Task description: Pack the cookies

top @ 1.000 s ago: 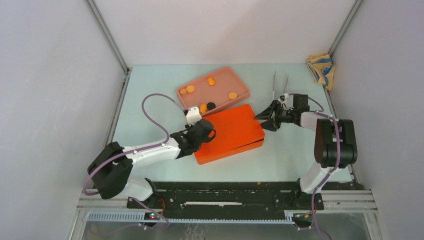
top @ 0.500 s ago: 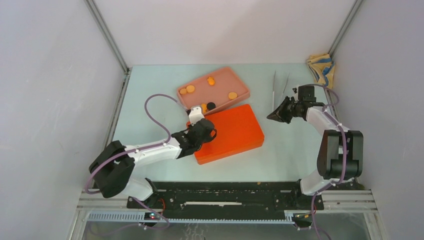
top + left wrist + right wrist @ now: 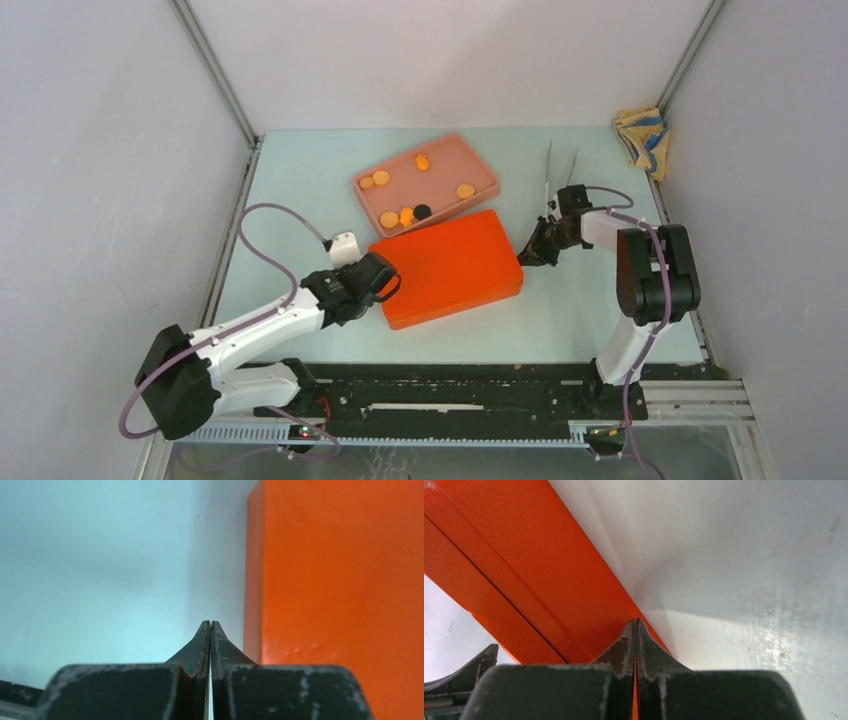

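Orange box (image 3: 450, 265) is cut off in both wrist views. Cookies (image 3: 381, 177) sit in the pink tray (image 3: 450, 160) just beyond it. I see left gripper (image 3: 210, 626) and right gripper (image 3: 635, 624) both pinched together, empty.

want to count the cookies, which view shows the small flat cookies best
The top external view. It looks down into the shallow pink plastic tray, where the small flat orange and black cookies lie uncovered. Both wrist views show none of them, only the orange rectangular box and pale table.
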Robot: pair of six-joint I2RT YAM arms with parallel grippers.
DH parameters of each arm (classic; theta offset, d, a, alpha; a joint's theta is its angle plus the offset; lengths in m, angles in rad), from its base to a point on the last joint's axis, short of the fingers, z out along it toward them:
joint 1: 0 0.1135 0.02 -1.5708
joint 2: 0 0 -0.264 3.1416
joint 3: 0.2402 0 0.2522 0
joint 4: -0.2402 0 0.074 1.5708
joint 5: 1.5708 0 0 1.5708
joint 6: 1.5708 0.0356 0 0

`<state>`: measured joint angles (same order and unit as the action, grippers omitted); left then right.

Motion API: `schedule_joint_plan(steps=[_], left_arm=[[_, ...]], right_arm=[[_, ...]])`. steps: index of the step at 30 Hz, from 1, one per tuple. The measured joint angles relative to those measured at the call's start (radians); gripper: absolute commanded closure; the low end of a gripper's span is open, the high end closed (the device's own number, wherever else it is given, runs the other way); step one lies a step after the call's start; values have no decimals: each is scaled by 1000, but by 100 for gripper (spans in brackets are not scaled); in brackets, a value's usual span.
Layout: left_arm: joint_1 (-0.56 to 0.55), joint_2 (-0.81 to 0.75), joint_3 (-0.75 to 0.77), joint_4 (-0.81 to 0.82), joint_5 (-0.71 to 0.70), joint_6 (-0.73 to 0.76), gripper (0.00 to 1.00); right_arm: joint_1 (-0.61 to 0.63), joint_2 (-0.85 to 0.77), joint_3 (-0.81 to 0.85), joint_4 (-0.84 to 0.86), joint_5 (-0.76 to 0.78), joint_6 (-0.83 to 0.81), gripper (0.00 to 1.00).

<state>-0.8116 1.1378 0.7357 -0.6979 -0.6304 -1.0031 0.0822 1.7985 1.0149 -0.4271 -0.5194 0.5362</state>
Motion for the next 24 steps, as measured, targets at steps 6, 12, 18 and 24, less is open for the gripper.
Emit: schedule_joint_plan(steps=[6, 12, 18, 24], left_arm=[[0, 40, -80, 8, 33, -26, 100], [4, 136, -71, 41, 5, 12, 100], [42, 143, -52, 43, -22, 59, 100], [47, 62, -53, 32, -31, 67, 100]], right_arm=[[65, 6, 2, -1, -6, -4, 100], [126, 6, 5, 15, 6, 7, 100], [156, 41, 32, 45, 10, 29, 100], [180, 46, 45, 31, 34, 29, 100]])
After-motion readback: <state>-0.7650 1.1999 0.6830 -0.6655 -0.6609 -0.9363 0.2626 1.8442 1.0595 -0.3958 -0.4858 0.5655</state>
